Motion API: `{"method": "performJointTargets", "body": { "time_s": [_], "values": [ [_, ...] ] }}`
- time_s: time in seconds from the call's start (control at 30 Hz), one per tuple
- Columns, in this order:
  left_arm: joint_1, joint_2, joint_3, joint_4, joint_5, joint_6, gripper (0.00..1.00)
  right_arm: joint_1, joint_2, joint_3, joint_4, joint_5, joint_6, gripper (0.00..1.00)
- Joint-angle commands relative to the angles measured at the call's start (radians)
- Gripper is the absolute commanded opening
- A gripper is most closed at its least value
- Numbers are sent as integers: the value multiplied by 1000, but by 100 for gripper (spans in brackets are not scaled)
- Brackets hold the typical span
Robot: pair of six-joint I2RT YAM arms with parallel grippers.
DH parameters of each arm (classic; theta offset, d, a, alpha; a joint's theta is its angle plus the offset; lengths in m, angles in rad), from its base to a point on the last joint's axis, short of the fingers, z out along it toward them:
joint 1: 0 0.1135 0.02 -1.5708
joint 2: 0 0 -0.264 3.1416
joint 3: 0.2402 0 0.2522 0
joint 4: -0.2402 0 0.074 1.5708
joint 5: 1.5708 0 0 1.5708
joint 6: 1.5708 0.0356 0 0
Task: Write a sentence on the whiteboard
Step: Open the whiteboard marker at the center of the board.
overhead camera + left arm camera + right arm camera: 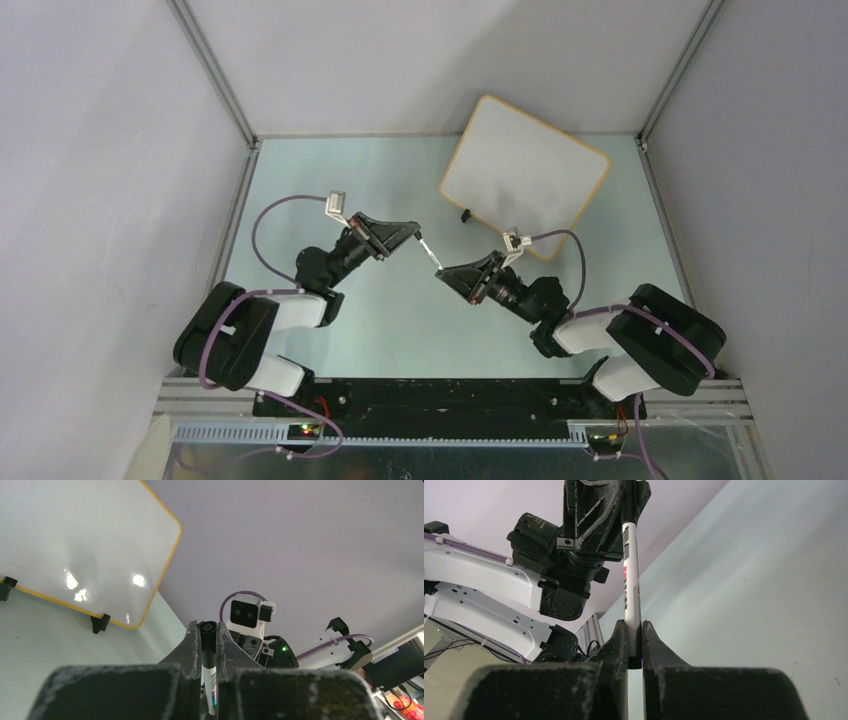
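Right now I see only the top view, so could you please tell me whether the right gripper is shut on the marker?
Observer: Yes. The right wrist view shows the right gripper shut on one end of the marker.
Operator: Thank you. And the left one?
Observer: The left wrist view shows the left gripper shut on the marker's other end.
Operator: Is there any ink on the whiteboard up close?
Observer: I can make out no writing on the whiteboard in the left wrist view.
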State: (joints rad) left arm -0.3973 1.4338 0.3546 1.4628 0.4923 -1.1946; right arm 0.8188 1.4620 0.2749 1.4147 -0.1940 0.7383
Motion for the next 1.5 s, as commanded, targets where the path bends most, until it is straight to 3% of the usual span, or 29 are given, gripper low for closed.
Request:
{"method": "performJointTargets", "body": {
  "time_s": [0.0,1.23,1.47],
  "values": [
    [55,-12,48,73,-59,14,0,10,-70,-56,-54,16,-34,0],
    [180,19,101,73,-47,-39,0,70,-16,-36,-70,57,-70,0],
    [233,21,28,68,-161,-37,0,70,-113,-90,-109,137,-102,0]
  ]
}}
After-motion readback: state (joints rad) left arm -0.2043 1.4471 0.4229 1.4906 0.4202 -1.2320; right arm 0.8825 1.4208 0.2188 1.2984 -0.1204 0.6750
